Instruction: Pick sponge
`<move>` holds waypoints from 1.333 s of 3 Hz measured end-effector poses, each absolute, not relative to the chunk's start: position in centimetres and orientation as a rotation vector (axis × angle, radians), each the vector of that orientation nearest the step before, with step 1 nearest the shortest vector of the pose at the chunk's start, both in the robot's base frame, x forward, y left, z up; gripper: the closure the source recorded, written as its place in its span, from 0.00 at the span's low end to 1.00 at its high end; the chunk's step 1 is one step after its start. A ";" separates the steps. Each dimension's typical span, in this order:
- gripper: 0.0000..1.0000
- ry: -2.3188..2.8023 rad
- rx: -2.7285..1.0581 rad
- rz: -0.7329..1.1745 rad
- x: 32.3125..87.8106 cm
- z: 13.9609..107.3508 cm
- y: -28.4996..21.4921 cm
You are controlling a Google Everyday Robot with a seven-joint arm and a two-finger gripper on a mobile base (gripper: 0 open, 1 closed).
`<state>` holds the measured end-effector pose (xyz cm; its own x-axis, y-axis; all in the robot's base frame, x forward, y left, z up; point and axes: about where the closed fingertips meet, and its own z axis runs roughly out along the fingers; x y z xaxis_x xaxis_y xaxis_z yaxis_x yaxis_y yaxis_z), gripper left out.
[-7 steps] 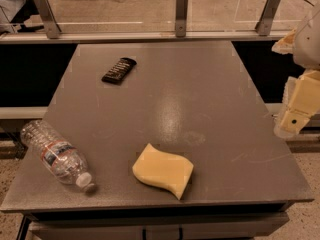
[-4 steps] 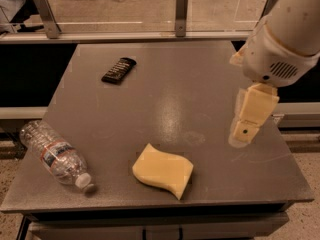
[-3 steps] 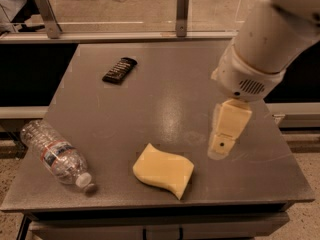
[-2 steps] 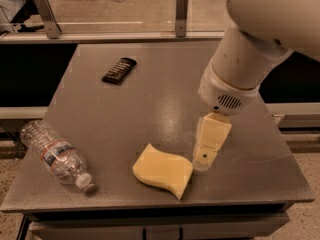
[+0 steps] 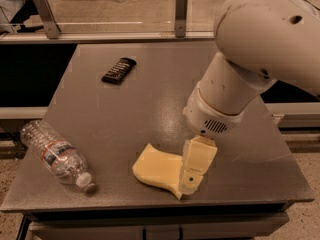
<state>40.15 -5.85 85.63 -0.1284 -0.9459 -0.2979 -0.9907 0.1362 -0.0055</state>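
The sponge (image 5: 156, 170), a pale yellow foam block with wavy edges, lies near the front edge of the grey table (image 5: 150, 109). My gripper (image 5: 194, 171) hangs from the big white arm and points down over the sponge's right end, covering that end. Its blocky pale-yellow fingers (image 5: 196, 165) overlap the sponge in the camera view. I cannot tell whether they touch the sponge.
A clear plastic bottle (image 5: 57, 155) lies on its side at the table's front left. A black remote-like object (image 5: 119, 70) lies at the back left. A rail with metal posts (image 5: 181, 6) runs behind the table. The table's front edge is just below the sponge.
The arm has swung in from the right and moved left and down. The gripper went from beside the table's right edge to over the sponge's right end. The sponge, bottle and remote have not moved.
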 end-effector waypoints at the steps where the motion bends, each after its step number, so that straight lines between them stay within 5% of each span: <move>1: 0.00 2.117 -1.925 0.336 38.7 84.8 -4.1; 2: 0.07 2.059 -1.962 0.318 38.1 83.6 -2.8; 4: 0.48 2.047 -2.018 0.315 38.3 82.2 -1.1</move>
